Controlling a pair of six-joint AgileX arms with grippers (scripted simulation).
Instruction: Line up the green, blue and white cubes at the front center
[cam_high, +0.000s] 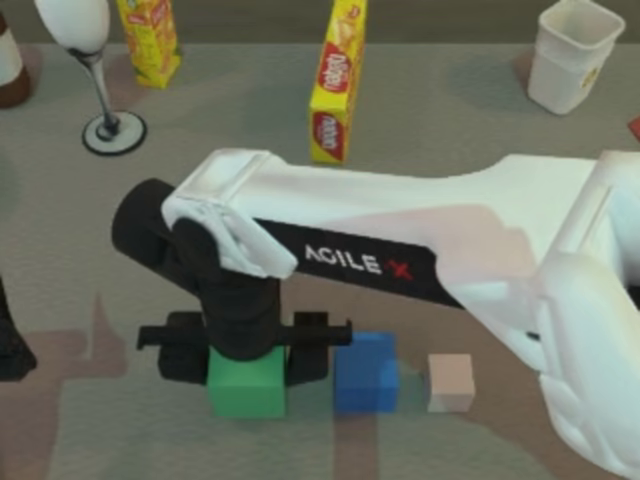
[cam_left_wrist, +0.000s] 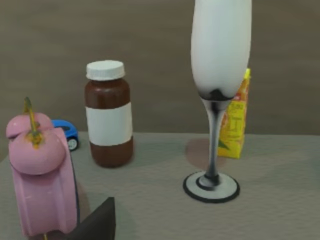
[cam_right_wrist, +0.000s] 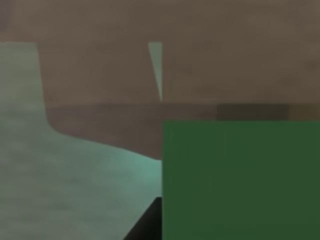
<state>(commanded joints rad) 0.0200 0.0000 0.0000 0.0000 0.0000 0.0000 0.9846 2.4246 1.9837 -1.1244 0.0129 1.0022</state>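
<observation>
— What can you read from above?

— "AGILE X" in white letters with a red X, on the black band of the right arm. Nothing else you can spell out.

— The yellow snack box?

— Red oval logos on its face, lettering too small for you to make out. Same for the second yellow box.

— The brown jar in the left wrist view?

— White label, blank as far as you can tell

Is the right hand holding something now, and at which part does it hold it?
The right hand stands over the green cube, with black fingers at the cube's left and right sides. Whether they press on it cannot be told. The left arm is parked off to the left.
</observation>
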